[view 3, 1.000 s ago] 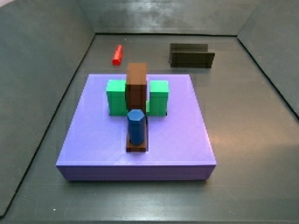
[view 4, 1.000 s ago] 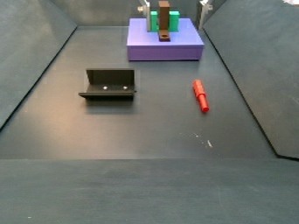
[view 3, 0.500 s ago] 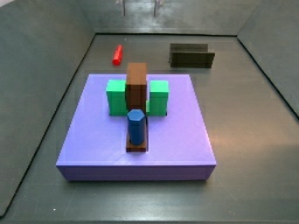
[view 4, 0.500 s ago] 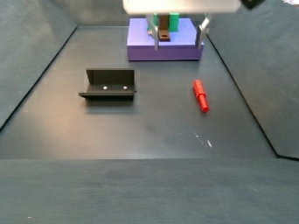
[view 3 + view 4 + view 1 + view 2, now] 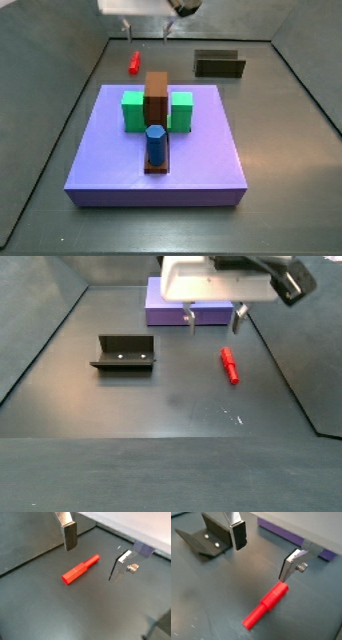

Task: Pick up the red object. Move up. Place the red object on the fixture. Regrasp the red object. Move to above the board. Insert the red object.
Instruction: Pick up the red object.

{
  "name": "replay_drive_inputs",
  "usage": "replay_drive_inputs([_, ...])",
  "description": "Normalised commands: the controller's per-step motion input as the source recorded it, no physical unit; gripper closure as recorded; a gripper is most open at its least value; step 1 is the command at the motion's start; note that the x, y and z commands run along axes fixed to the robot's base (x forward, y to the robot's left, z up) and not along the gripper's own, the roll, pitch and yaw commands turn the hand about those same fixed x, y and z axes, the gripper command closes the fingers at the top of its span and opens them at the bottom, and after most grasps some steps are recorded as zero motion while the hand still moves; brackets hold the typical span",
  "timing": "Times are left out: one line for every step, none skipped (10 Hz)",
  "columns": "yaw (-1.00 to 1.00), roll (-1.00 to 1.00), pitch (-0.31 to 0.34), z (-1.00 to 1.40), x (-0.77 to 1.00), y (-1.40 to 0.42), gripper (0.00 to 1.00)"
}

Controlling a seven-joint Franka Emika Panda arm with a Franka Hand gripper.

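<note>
The red object is a slim peg lying flat on the dark floor, seen too in a side view and in both wrist views. My gripper hangs open above it, a little toward the board, with nothing between its fingers; the peg is well below the fingertips. The same open gripper shows in the wrist views. The fixture stands apart from the peg. The purple board carries green blocks, a brown bar and a blue peg.
Grey walls rise around the floor on each side. The green blocks, brown bar and blue hexagonal peg stand up from the board. A small white speck marks the floor.
The gripper has come down into both side views, from barely showing at the upper edge to hanging low over the floor near the red peg. Peg, fixture and board have not moved.
</note>
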Motion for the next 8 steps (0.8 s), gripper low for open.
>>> replay_drive_inputs([0.00,0.00,-0.047,-0.60,-0.27,-0.03,0.00])
replay_drive_inputs([0.00,0.00,-0.059,-0.53,-0.19,-0.07,0.00])
replay_drive_inputs([0.00,0.00,-0.063,-0.49,-0.15,-0.07,0.00])
replay_drive_inputs([0.00,-0.03,-0.053,-0.40,-0.11,-0.05,0.00])
replay_drive_inputs([0.00,-0.06,-0.040,-0.32,-0.11,-0.02,0.00])
replay_drive_inputs([0.00,-0.08,-0.041,-0.25,-0.08,-0.01,0.00])
replay_drive_inputs([0.00,-0.11,-0.044,-0.17,-0.07,0.00,0.00])
replay_drive_inputs([0.00,-0.12,-0.046,-0.21,-0.06,-0.03,0.00])
